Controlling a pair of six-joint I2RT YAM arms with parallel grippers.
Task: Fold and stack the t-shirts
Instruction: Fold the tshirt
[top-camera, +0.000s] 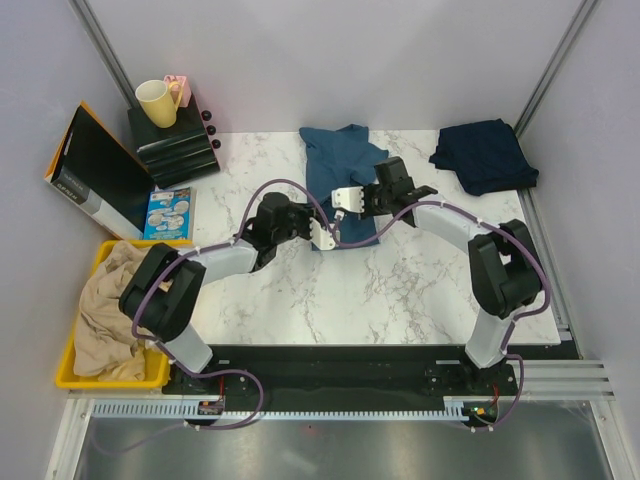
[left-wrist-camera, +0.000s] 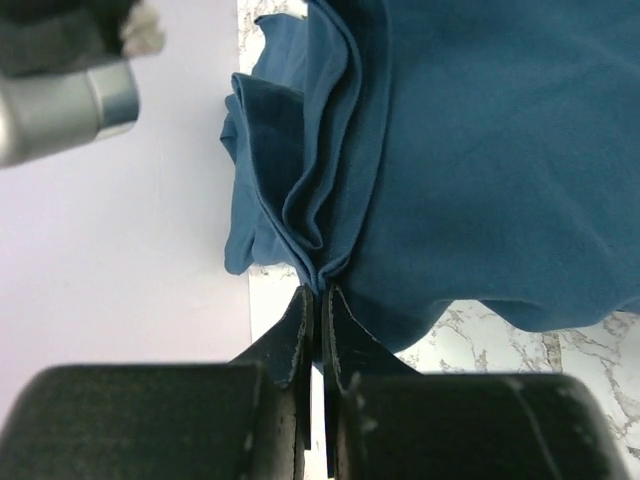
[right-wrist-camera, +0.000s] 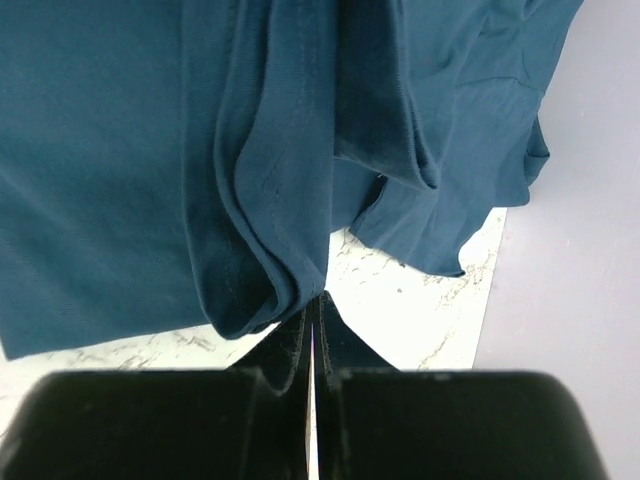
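Steel-blue t-shirt (top-camera: 338, 160) is held by both claws at the far middle of the worktop (top-camera: 400, 290).

Left claw (left-wrist-camera: 318, 294): the jaws are closed. The two dark fingers (left-wrist-camera: 292, 340) meet at their tips on a bunched fold of the cloth. From that pinch several pleats fan away towards the far side. Most of the garment spreads smooth to the right of the pleats, and a smaller flap hangs over the worktop's edge to the left.

Right claw (right-wrist-camera: 314, 300): the jaws are closed, with only a thin slit between them. A rolled, stitched hem of the same garment comes down to the tips and appears clamped there. A broad flat panel lies to the left of the hem and looser folds lie to the right. Marble surface shows just beneath the hem.

In the overhead view the two claws sit close together over the middle of the garment, the left one slightly nearer the arm bases. The garment is rumpled, not flat.

Navy t-shirt (top-camera: 484, 155) lies folded at the far right corner, well apart from both claws.

Left of the worktop stand a yellow bin (top-camera: 68, 375) holding beige cloth (top-camera: 108, 305), a booklet (top-camera: 168, 213), a black folder (top-camera: 95, 170), and a yellow mug (top-camera: 155, 102) on a black stack (top-camera: 172, 148).
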